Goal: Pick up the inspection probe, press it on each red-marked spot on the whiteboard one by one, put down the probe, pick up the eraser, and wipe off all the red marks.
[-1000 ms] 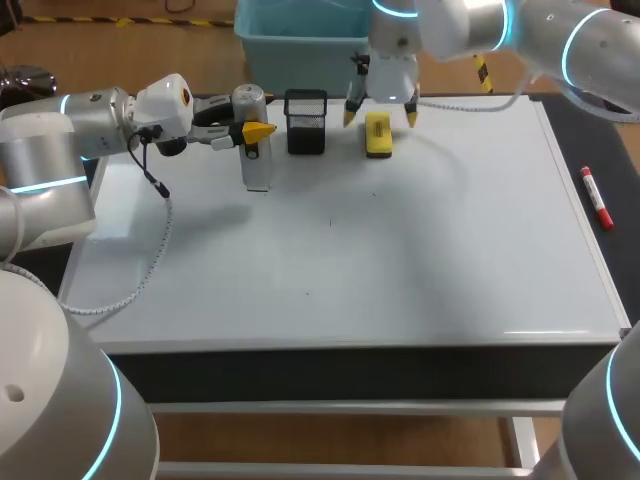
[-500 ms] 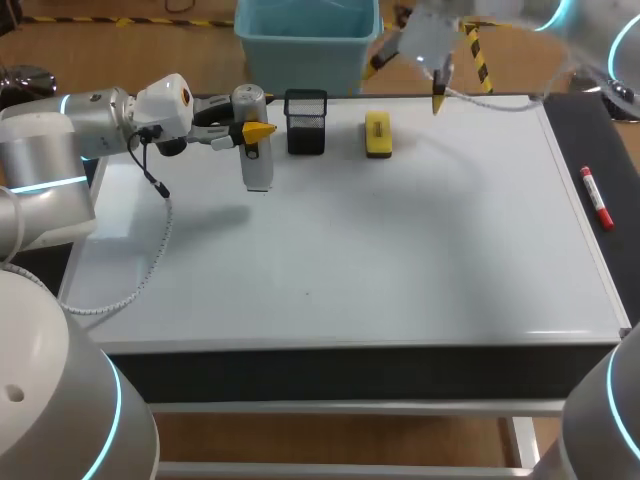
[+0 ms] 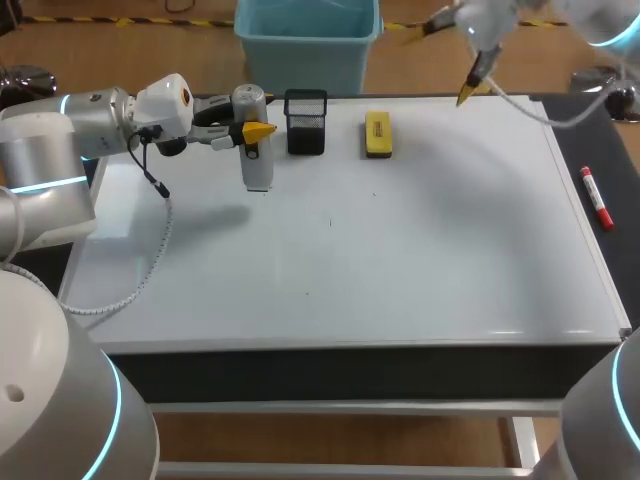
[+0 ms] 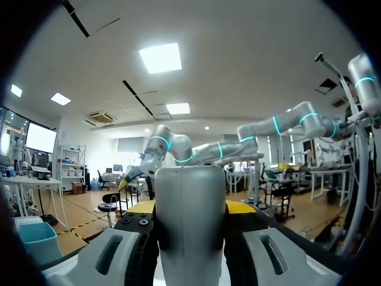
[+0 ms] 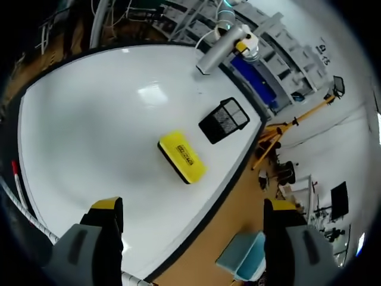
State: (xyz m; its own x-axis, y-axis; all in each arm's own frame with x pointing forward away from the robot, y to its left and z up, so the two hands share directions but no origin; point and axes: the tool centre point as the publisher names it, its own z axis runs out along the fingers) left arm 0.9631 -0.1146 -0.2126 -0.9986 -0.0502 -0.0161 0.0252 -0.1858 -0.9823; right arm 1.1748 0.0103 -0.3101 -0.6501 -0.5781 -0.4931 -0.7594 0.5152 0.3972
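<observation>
Whiteboard bench (image 3: 450, 280): left hand (image 3: 250, 130) gripped the probe (image 3: 258, 170) near its far-left corner; right hand (image 3: 445, 62) hung released. Set down crooked, the probe could have toppled.

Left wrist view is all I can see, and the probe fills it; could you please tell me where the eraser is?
Observer: The yellow eraser lies flat on the whiteboard, near its far edge, just right of the black mesh holder.
Operator: Thank you. Is the right gripper on it?
Observer: No, the right gripper is open and empty, high above the board and clear of the eraser.
Operator: Can you see any red marks on the board?
Observer: None show in the head view; only a red marker lies beside the board's right edge.
</observation>
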